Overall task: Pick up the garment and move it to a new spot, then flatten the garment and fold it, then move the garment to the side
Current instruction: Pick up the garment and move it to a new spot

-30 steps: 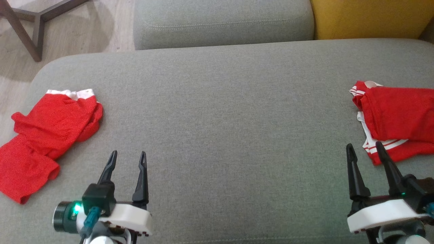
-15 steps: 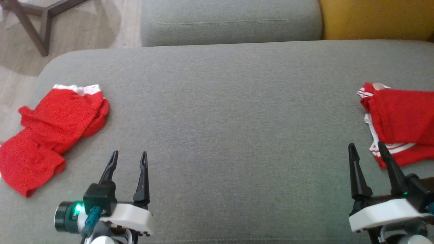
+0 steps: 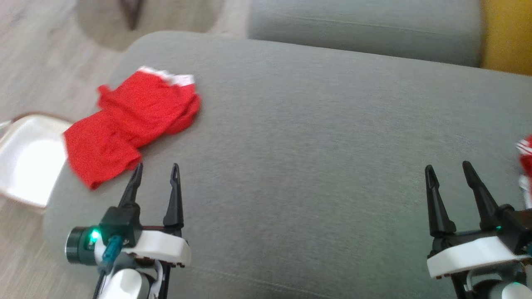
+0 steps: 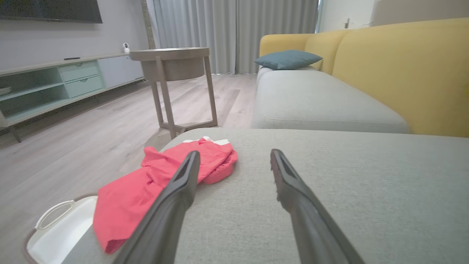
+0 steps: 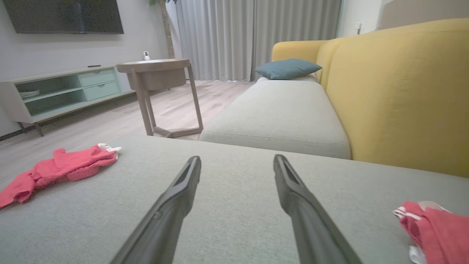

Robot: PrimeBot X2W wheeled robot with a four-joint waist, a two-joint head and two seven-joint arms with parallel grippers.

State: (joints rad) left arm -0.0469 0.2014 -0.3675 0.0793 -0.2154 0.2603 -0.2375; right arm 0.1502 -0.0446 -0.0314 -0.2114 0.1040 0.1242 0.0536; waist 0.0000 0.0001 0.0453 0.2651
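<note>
The grey seat cushion took up most of the head view, and the yellow sofa back rose behind the farther seat. A wooden side table stood on the floor beyond the cushion's far left corner. The red garment lay crumpled along the cushion's left edge (white trim showing at its far end), its near part reaching the rim above a white tray on the floor. A second red garment, striped white, lay at the cushion's right side. A blue pillow rested at the sofa's far end. The left gripper hung over the cushion just beside the red garment's near corner, fingers spread wide and holding nothing. The right gripper was likewise spread and empty, near the second red garment, well apart from the left gripper.
</note>
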